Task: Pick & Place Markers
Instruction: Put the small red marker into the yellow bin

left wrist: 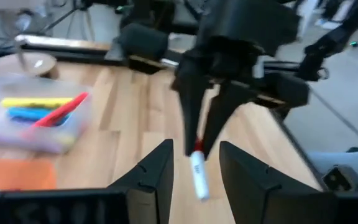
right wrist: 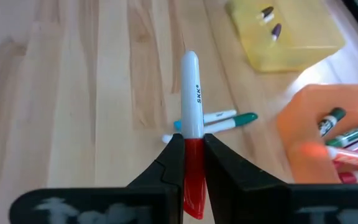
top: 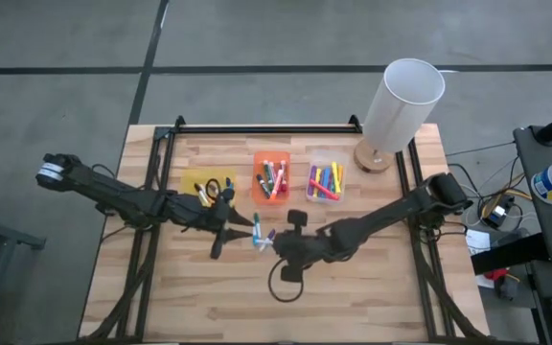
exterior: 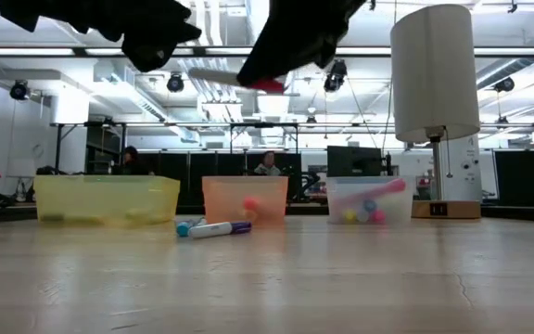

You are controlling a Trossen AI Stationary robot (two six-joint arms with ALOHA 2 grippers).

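My right gripper (right wrist: 193, 149) is shut on a marker with a white barrel and a red cap (exterior: 235, 78), held above the table's middle (top: 274, 247). My left gripper (left wrist: 194, 167) is open and faces it from the left (top: 230, 233). In the left wrist view the white barrel's free end (left wrist: 198, 176) shows in the gap between my left fingers, clear of both. Three more markers, one teal-capped (right wrist: 229, 119), one green-capped and one purple-capped (exterior: 221, 228), lie flat on the wood below. Other markers lie in the orange bin (top: 271, 177) and the clear bin (top: 325, 182). My right gripper pinches the marker's red cap end (right wrist: 193, 163) between its two fingers. The marker lies in line with the fingers, and its white barrel (right wrist: 191, 93) sticks out past the fingertips toward my left gripper. It is lifted clear of the table, nearly level.
Three bins stand in a row at the table's far middle: yellow (top: 207, 184), orange, clear. A white-shaded lamp (top: 401, 101) on a round wooden base stands at the far right corner. A loop of dark cable (top: 286, 283) hangs from my right gripper.
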